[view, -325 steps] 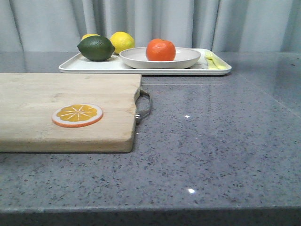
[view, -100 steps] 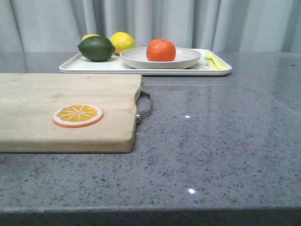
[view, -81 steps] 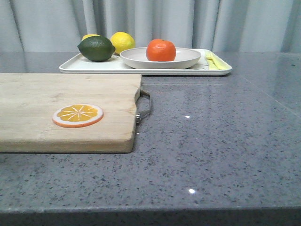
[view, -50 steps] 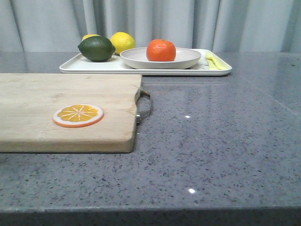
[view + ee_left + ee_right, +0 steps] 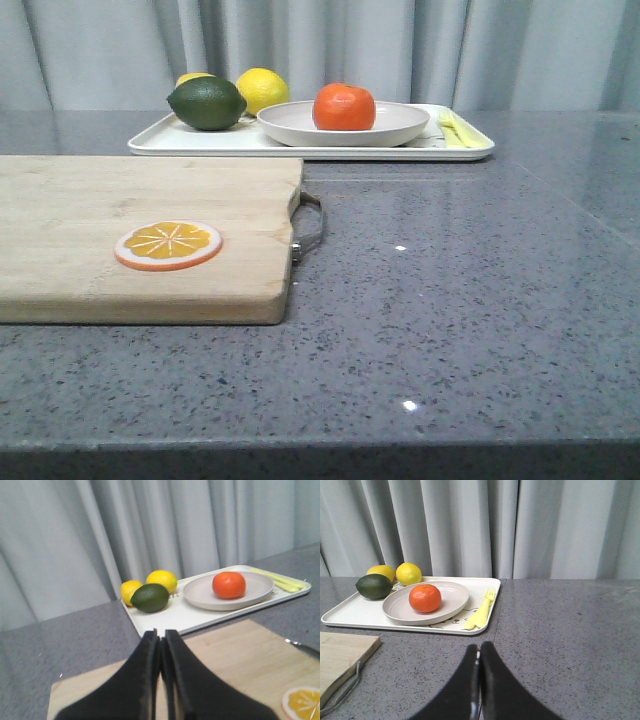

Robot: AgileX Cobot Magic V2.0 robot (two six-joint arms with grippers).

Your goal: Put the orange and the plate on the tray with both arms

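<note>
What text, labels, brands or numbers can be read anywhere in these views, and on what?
None can be read.
The tray carries something small beside the plate, too small to make out, with no legible words.
The orange, cutting board and both hands show no markings.

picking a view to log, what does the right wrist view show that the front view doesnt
Only the right wrist view shows the right gripper, jaws shut and empty, and the whole yellow fork on the tray. Only the front view shows the orange slice on the cutting board. Both show the orange on the plate, the tray, the lime and the lemons.
</note>
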